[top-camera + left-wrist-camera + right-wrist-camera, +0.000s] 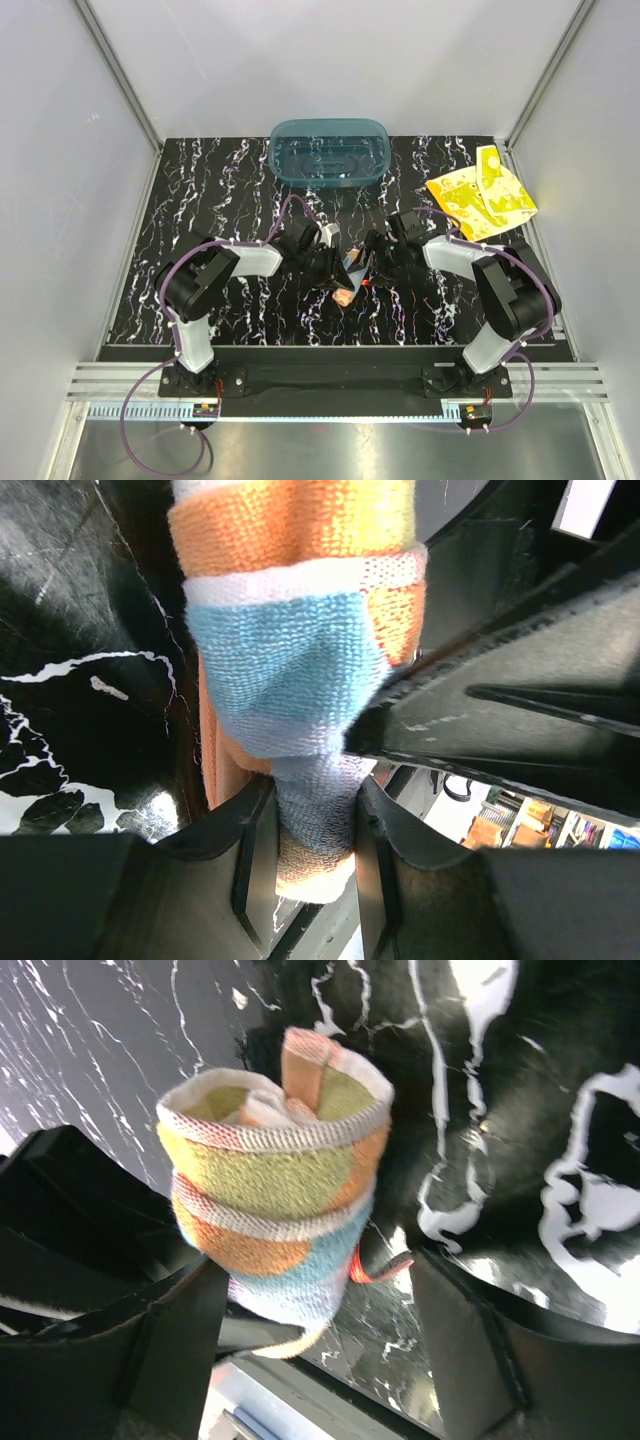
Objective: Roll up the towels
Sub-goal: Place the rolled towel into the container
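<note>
Overhead, a black tabletop (230,190) veined in white sits inside pale grey walls (60,150) with metal framing at the corners; a teal tub (328,150) stands at the back centre. Left to right across the middle come the left gripper (330,268), the dotted towel (347,285) rolled up between the two arms, and the right gripper (378,262); well apart, at the far right edge, the yellow towel (480,195) lies spread out and unrolled. From above the roll is only a sliver of orange and blue, and neither grip can be read; the wrist views fill that in. The left wrist view shows the jaws drawn in narrowly on one end of the roll, pinching blue and white cloth; the right wrist view shows the roll's other end with its spiral layers, standing between widely parted jaws, close against one finger (180,1350) and clear of the other, so nothing is clamped there.
</note>
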Tool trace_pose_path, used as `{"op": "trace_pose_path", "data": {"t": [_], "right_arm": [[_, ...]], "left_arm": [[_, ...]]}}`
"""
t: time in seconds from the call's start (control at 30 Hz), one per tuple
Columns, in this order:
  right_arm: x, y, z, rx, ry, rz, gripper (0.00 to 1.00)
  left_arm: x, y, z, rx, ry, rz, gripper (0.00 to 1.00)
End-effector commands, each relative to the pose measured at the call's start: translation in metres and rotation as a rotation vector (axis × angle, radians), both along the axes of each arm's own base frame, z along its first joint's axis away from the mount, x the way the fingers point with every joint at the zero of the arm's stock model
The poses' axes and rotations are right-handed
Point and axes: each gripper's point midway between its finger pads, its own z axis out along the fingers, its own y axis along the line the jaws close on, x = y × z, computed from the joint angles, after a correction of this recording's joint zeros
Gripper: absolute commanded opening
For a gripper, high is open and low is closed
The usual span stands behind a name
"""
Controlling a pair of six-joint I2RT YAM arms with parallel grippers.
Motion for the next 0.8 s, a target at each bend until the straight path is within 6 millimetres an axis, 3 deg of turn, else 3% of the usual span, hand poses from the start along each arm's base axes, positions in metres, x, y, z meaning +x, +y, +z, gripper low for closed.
{"op": "trace_pose_path", "data": {"t": [0.0, 0.2, 0.33, 0.4, 0.43, 0.5, 0.6, 0.77], "right_arm": [[0.015, 0.001, -0.015, -0.047, -0.033, -0.042, 0.77], [0.010, 0.010, -0.027, -0.040, -0.020, -0.040, 0.56], [0.002, 0.027, -0.035, -0.024, -0.008, -0.018, 0.41], [0.002, 0.036, -0.038, 0.003, -0.018, -0.007, 0.30], [-0.001, 0.038, -0.039, 0.012, -0.011, -0.009, 0.14], [-0.001, 0.043, -0.035, 0.044, -0.025, -0.002, 0.00], [0.003, 0.045, -0.020, 0.060, -0.076, 0.027, 0.00], [0.013, 0.058, 0.029, 0.122, -0.182, 0.107, 0.00]], "left_arm": [[-0.030, 0.041, -0.057, 0.241, 0.114, 0.014, 0.00], [-0.030, 0.035, -0.053, 0.202, 0.122, 0.012, 0.00], [-0.029, 0.027, -0.047, 0.150, 0.129, 0.013, 0.00], [-0.029, 0.025, -0.045, 0.134, 0.131, 0.013, 0.00], [-0.029, 0.024, -0.043, 0.123, 0.132, 0.012, 0.00], [-0.028, 0.023, -0.036, 0.110, 0.118, 0.011, 0.00], [-0.026, 0.025, -0.020, 0.104, 0.070, 0.013, 0.03], [-0.022, 0.034, 0.007, 0.131, -0.001, 0.028, 0.26]]}}
